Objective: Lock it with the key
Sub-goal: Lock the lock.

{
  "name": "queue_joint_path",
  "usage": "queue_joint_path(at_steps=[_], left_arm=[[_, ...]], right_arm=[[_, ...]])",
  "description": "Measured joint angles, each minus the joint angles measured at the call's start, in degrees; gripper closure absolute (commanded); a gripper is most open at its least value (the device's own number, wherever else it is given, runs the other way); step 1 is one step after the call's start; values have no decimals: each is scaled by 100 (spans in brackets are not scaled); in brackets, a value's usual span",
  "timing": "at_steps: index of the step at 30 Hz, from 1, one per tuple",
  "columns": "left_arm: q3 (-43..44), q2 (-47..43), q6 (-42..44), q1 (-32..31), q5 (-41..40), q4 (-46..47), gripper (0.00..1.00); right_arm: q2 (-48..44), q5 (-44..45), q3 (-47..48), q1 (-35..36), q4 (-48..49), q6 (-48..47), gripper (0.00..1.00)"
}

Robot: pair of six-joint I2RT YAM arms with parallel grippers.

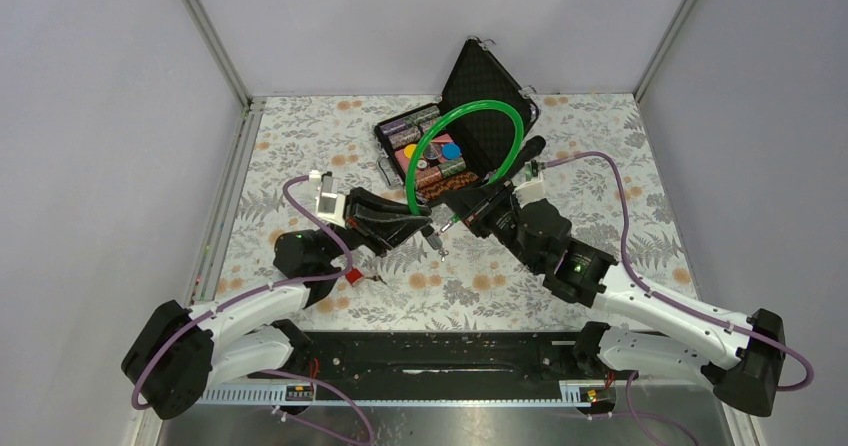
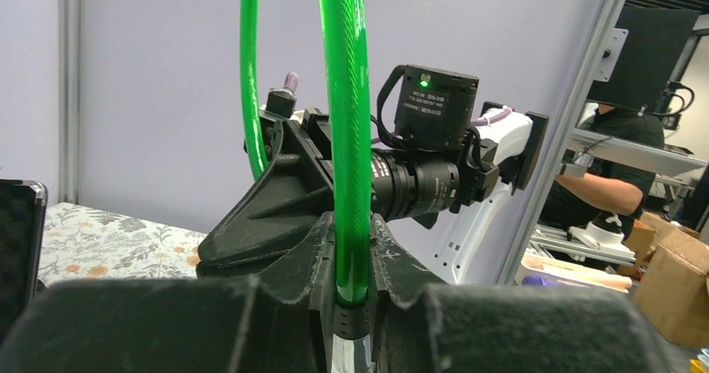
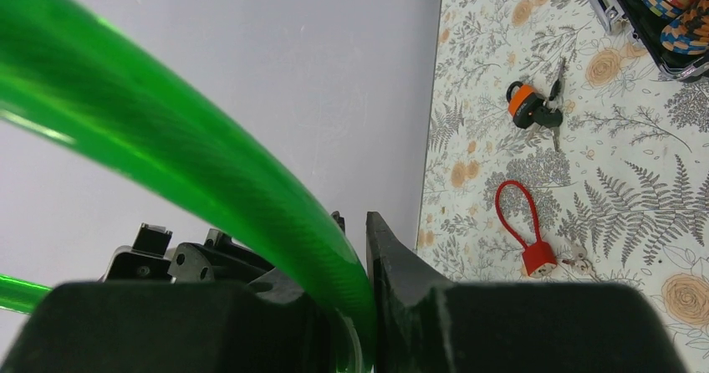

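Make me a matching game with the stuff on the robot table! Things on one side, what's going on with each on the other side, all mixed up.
Things:
1. green cable loop
2. black case
3. orange padlock
4. red cable lock

States:
A. lid up, poker chips inside
B. flat on the flowered cloth, thin loop closed
C. clamped by the left gripper and the right gripper
D. black-headed keys touching it

Pairs: 1-C, 2-A, 3-D, 4-B
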Motion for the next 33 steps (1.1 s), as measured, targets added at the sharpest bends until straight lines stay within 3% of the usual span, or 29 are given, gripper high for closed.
queue_joint_path(at_steps=[17,33], left_arm=[[-68,11,208,15,-627,-74,100],[-131,-223,247,20,-214,-127,100]], right_arm=[[282,-50,195,37,-44,555,100],[-79,417,92,57,-151,603,100]])
